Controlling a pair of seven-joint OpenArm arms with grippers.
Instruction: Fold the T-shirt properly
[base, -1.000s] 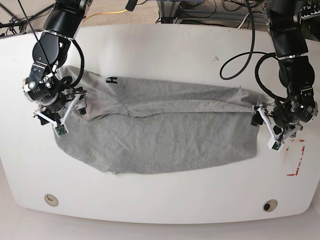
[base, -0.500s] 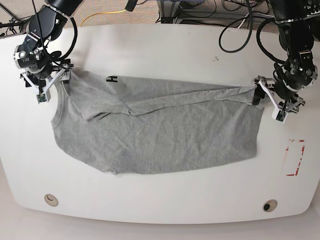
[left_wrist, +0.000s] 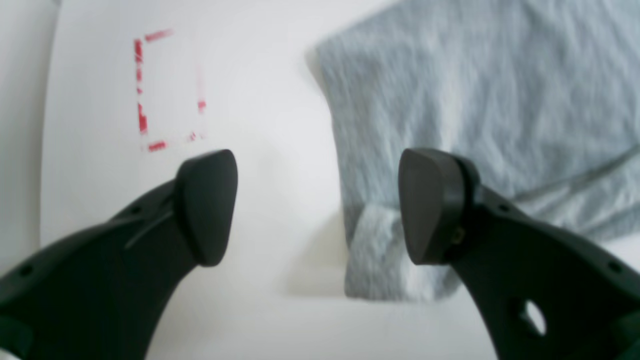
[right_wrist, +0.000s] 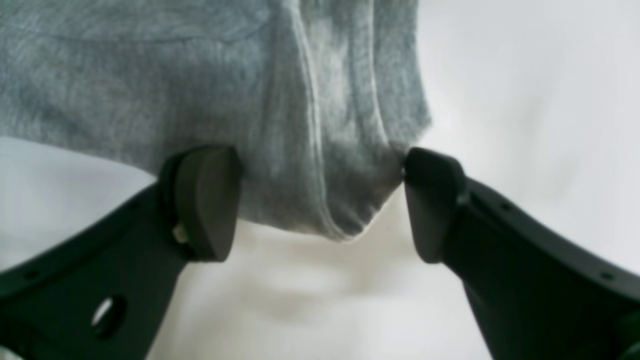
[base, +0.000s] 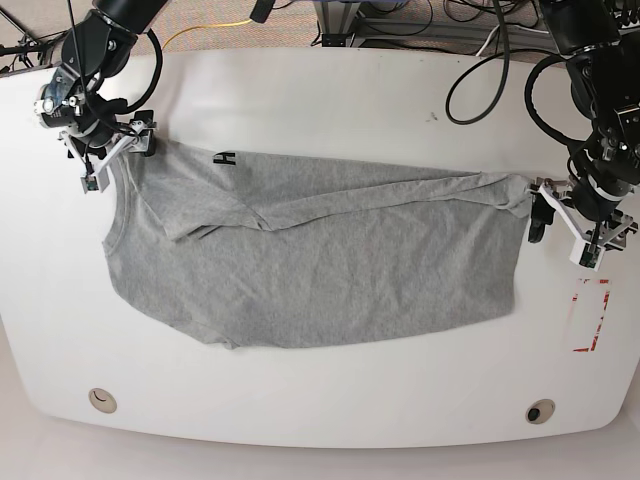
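The light heather-grey T-shirt lies lengthwise across the white table, its far edge folded over, with a black letter "H" showing near the left end. My right gripper is at the shirt's far left corner. In the right wrist view it is open, with a bunched grey corner between the jaws, unclamped. My left gripper is at the shirt's right end. In the left wrist view it is open, with the shirt's rolled corner beside one finger.
A red dashed rectangle is marked on the table at the right, also in the left wrist view. Two round holes sit near the front edge. Cables and floor lie beyond the far edge.
Both grippers carried the shirt's ends from the near side toward the far side. Since half a second ago the left gripper has drifted right and down, off the shirt's corner.
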